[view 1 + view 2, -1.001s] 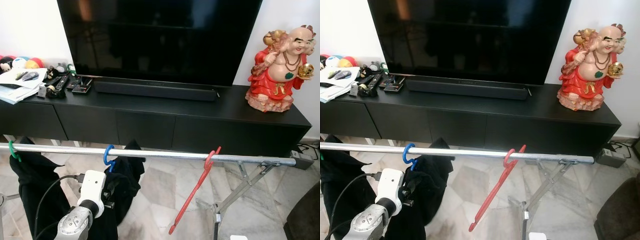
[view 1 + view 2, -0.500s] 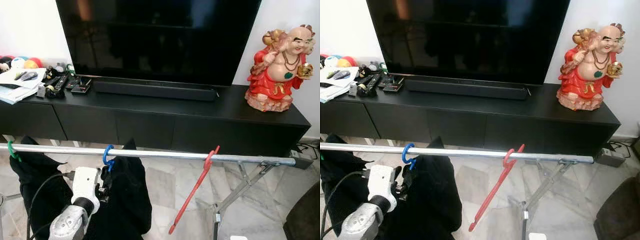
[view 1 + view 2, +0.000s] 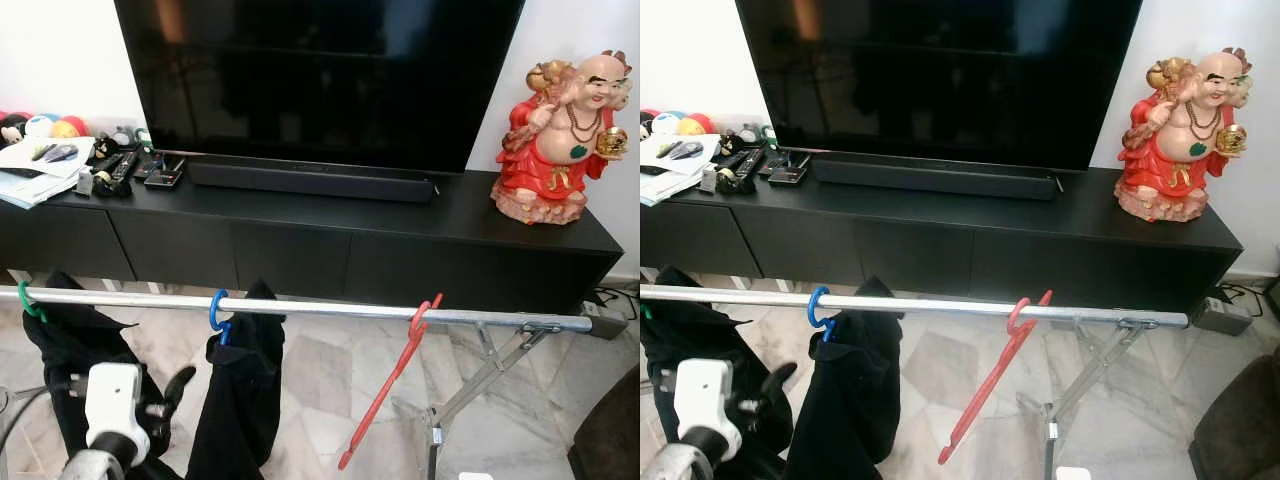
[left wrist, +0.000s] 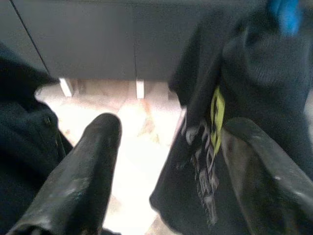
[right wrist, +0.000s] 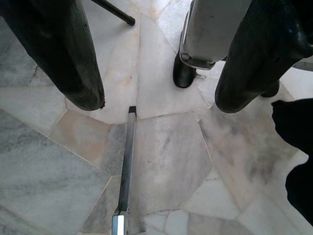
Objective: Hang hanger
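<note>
A silver rail (image 3: 330, 309) crosses in front of me. A blue hanger hook (image 3: 217, 309) sits on it and carries a black garment (image 3: 243, 400) that hangs straight down. At the far left a green hook (image 3: 27, 302) holds another black garment (image 3: 68, 345). A bare red hanger (image 3: 393, 384) dangles tilted from its hook further right. My left gripper (image 3: 170, 392) is low, left of the blue-hooked garment, open and holding nothing; its wrist view shows the fingers (image 4: 93, 161) apart beside the garment's yellow print (image 4: 216, 107). My right gripper (image 5: 159, 100) is open above the marble floor.
Behind the rail stand a black TV console (image 3: 300, 240), a large TV (image 3: 320, 70) and a soundbar (image 3: 310, 180). A red figurine (image 3: 555, 140) sits at its right end, papers and remotes (image 3: 60, 160) at its left. The rack's folding legs (image 3: 480, 375) slant down on the right.
My left gripper has let go of the black garment on the blue hanger and drawn back to the left. The garment now hangs straight.
</note>
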Robot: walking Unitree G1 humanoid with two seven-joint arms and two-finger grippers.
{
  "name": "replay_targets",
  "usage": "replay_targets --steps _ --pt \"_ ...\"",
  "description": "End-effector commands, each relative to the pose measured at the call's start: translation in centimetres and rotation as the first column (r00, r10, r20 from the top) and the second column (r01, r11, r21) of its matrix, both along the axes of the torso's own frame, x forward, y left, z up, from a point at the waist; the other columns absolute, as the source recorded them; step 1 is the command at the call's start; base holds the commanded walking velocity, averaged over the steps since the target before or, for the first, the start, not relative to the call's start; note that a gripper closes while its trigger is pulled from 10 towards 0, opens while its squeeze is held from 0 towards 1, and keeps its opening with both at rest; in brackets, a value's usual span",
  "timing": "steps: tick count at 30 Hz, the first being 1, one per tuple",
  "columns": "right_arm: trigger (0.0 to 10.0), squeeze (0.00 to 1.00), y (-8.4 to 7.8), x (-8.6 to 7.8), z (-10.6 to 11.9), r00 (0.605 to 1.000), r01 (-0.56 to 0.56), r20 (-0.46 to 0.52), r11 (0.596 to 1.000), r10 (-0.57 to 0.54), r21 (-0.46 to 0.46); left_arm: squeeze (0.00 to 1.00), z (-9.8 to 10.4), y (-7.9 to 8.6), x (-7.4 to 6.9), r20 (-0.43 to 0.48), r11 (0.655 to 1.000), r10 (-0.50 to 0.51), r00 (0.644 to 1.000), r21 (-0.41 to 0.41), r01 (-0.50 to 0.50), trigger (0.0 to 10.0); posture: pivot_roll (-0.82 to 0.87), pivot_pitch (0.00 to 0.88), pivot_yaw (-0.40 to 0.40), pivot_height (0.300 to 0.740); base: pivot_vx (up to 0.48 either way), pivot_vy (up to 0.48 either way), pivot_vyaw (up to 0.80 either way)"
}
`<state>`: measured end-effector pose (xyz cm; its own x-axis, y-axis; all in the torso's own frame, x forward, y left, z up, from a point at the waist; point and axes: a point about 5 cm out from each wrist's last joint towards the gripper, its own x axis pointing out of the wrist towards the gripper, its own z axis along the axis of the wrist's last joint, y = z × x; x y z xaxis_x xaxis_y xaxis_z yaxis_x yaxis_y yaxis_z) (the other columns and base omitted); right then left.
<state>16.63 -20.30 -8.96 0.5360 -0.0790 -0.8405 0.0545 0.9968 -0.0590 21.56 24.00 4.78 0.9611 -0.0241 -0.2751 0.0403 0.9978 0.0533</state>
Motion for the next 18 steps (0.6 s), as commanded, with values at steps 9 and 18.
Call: replay_targets --steps 9,18 --pt "10.0 0.0 0.2 -0.2 -0.1 1.0 0.03 -0.001 1.0 -0.03 0.007 0.0 -8.2 -0.1 -1.5 -0.357 0.999 0.03 0.934 0.037 -0.018 10.0 0.15 0.005 -0.011 0.74 0.0 0.0 0.0" --pt "10.0 0.0 0.6 0.4 0.0 0.998 0.059 0.016 0.998 -0.06 0.014 0.0 -11.7 -2.3 -2.4 -0.546 1.0 0.031 0.837 0.019 -0.025 10.0 0.14 0.0 0.001 0.74 0.0 0.0 0.0"
